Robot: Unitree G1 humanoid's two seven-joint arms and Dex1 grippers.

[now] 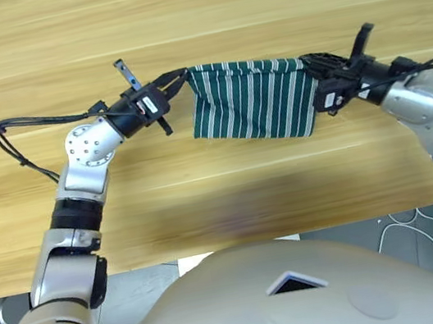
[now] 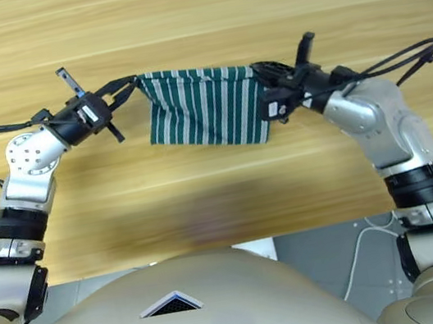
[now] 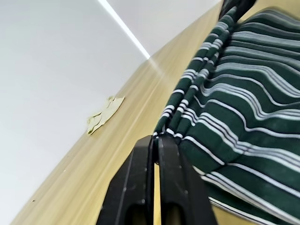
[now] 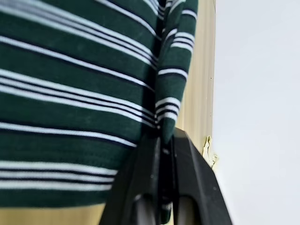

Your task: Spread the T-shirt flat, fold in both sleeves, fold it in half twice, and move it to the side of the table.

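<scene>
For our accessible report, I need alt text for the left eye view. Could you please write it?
A folded green T-shirt with white stripes is held stretched between two robot grippers over a wooden table. The left gripper pinches its upper left corner, the right gripper its upper right corner.

Green white-striped T-shirt (image 1: 249,100), tan table (image 1: 175,11)
</scene>
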